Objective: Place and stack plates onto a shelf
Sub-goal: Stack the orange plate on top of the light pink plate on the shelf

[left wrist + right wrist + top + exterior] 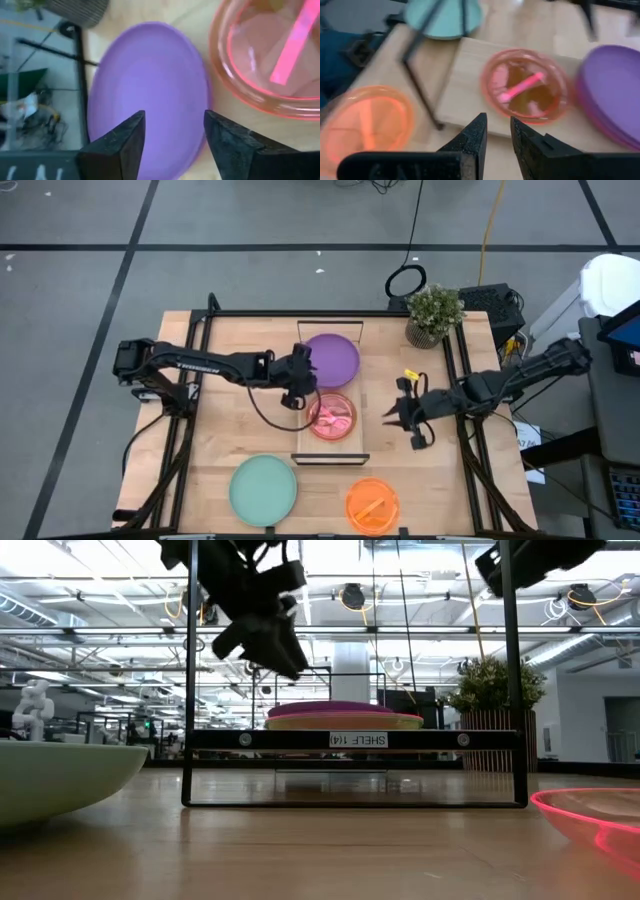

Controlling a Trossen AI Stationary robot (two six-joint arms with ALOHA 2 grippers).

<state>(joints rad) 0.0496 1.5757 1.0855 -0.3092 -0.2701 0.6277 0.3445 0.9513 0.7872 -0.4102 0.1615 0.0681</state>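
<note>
The shelf (pixel 331 450) is a light-wood board with black end frames, running from the table's middle toward its far edge. A purple plate (pixel 332 358) lies flat on its far half, and a translucent red-pink plate (pixel 332 417) sits on its near half. The mint-green plate (pixel 263 487) and the orange plate (pixel 372 505) rest on the tabletop by the near edge. My left gripper (pixel 175 117) is open and empty. It hovers above the purple plate's (pixel 150 80) near-left rim, well above the shelf in the low view (pixel 268 638). My right gripper (pixel 498 125) is slightly open and empty, right of the shelf (pixel 398 416).
A potted plant (pixel 435 313) stands at the table's far right corner. Black frame rails run along the table's left and right sides. Bare tabletop lies between the shelf and the right arm. The floor beyond the far edge holds cables.
</note>
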